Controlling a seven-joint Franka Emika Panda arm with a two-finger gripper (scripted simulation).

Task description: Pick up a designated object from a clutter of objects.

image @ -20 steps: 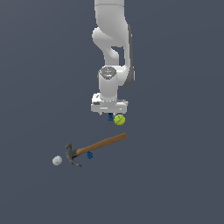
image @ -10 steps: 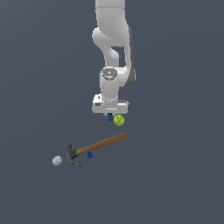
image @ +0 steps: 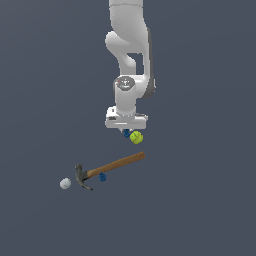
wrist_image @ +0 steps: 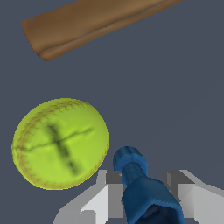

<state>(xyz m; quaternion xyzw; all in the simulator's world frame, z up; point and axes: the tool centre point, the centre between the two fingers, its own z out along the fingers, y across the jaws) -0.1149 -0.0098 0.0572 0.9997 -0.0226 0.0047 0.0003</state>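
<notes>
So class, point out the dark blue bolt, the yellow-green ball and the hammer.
dark blue bolt [wrist_image: 131, 164]: wrist view, on its rounded end.
yellow-green ball [wrist_image: 60, 143]: wrist view, on its middle.
hammer [image: 116, 164]: exterior view, on the wooden handle.

The Panda arm [image: 128, 45] is showing smooth white rounded shells with a dark grey strip running down one side. A grey disc is capping its wrist joint [image: 125, 83]. The gripper [wrist_image: 142, 192] is showing pale grey, blocky fingers [wrist_image: 103, 199].
</notes>
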